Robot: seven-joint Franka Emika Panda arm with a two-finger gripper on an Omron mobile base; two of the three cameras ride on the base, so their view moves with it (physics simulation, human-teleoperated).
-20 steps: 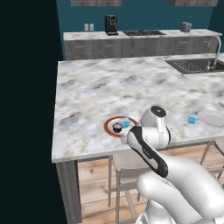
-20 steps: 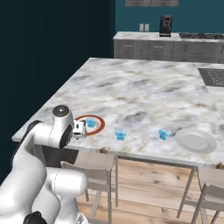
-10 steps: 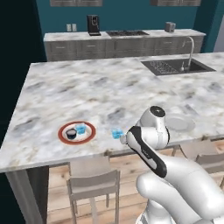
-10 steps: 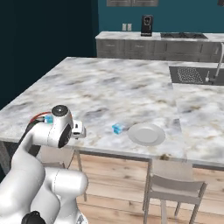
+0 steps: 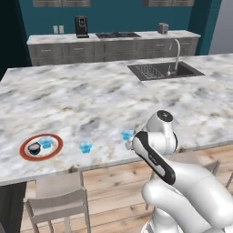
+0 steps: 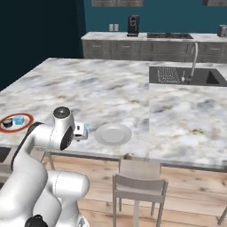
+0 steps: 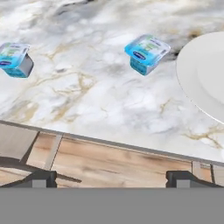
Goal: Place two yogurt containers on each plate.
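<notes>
The orange-red-rimmed plate (image 5: 53, 149) lies near the counter's front left and holds a black yogurt container (image 5: 34, 148) and a pale blue one (image 5: 45, 142). Two more blue yogurt containers stand loose on the marble: one (image 5: 85, 146) right of that plate, one (image 5: 127, 135) beside my arm. In the hand view they are at the left (image 7: 13, 60) and at the upper middle (image 7: 147, 53), with the plain white plate (image 7: 205, 74) at the right. That white plate (image 6: 113, 134) is bare. My gripper (image 7: 111, 178) hangs open and empty over the counter's front edge, short of the cups.
A sink (image 5: 161, 70) with a faucet (image 5: 174, 57) is set in the counter at the far right. Chairs (image 6: 139, 188) stand under the front edge. A coffee machine (image 5: 81, 26) stands on the back counter.
The base has driven to the right, so the whole scene has slid left in both base views and the white plate now shows closer. The gripper has stayed open.
</notes>
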